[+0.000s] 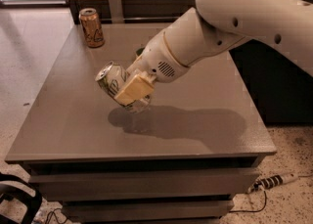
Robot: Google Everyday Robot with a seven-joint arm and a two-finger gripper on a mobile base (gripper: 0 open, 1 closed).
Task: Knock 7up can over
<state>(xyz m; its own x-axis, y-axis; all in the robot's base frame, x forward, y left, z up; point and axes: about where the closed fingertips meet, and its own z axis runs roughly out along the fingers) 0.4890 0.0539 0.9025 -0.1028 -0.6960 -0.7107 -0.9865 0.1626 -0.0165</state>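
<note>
The slim aluminium 7up can (109, 78), white and silver with green markings, is held in the gripper (128, 91) over the left middle part of the grey, flat-topped counter (210, 135). The gripper is clenched on the can: one broad cream-coloured finger (134, 88) lies across the side of the can that faces the camera, and the other finger is mostly hidden behind and below the can.

The can is not upright. Its long axis is strongly tilted, and the silver top points up and to the left edge of the view, away from the arm. The bottom end points down and to the right, toward the wrist, and sticks out below the finger. The can seems to be a little above the counter, because a dark shadow (134, 119) lies on the surface just under it, but the exact gap cannot be told.

The thick white robot arm (234, 27) comes in from the upper right corner and slopes down to the gripper. A copper-brown drink can (92, 27) stands upright near the far left corner of the counter, well apart from the gripper. On the speckled floor at the lower right lies a white power strip (274, 181) with its cable.
</note>
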